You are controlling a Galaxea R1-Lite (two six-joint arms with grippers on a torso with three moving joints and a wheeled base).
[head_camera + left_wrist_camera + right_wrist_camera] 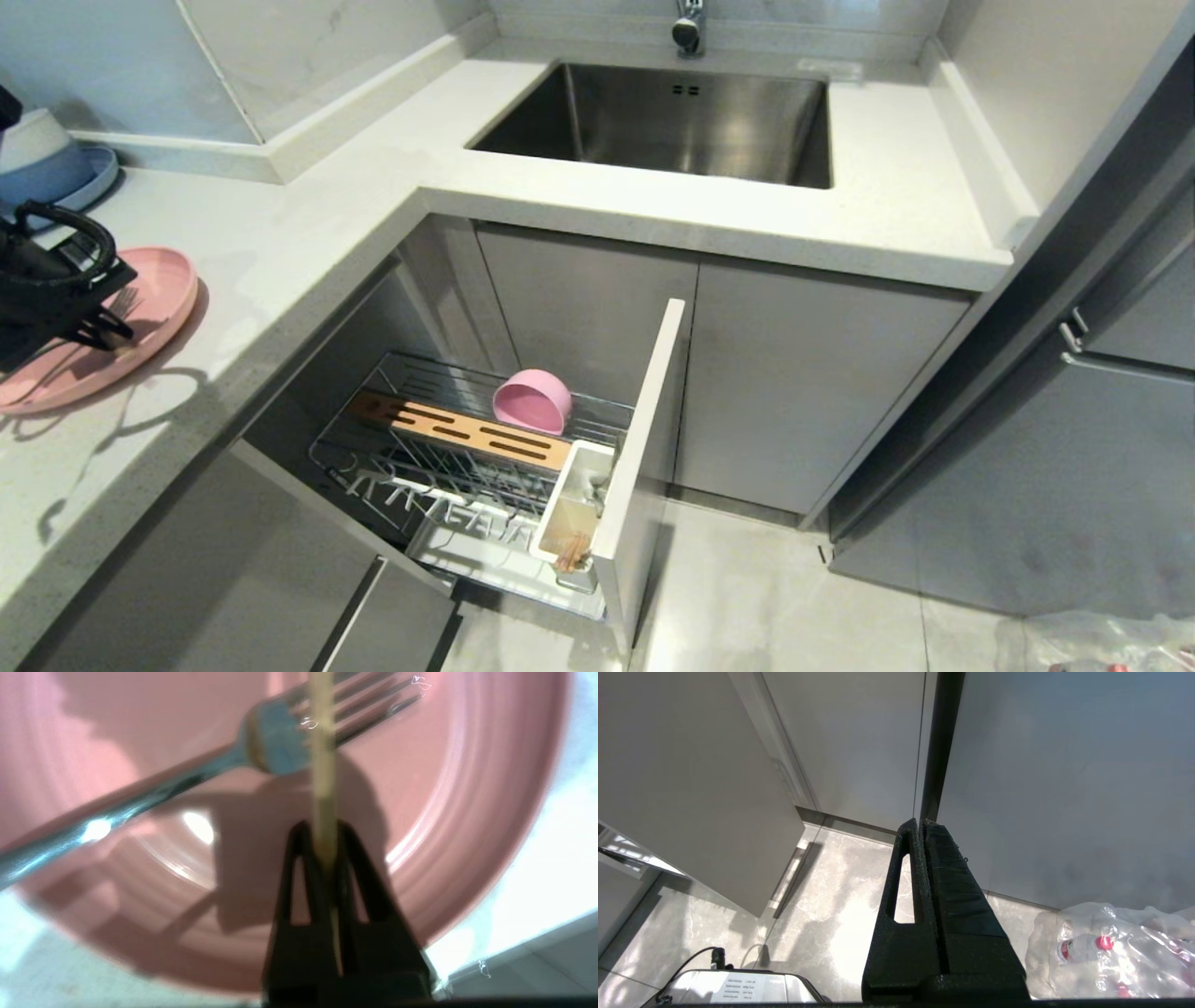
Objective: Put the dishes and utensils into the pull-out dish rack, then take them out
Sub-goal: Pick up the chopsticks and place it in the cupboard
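Fork [196,777] across plate [490,826], beside clamped chopstick [323,765]

White counter [308,243], steel sink [672,121], grey cabinets [803,373], marble floor [766,597].

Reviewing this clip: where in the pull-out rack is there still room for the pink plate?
Free: the wire dividers in front of the wooden strip, left of the utensil cup. Taken: behind the strip the pink bowl sits; chopsticks already stand in the cup.

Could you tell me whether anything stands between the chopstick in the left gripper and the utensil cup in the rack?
Nothing visible does. The left gripper is shut on a chopstick above the pink plate on the counter. The rack is pulled out, and its utensil cup is open at the top, with chopsticks already in it.
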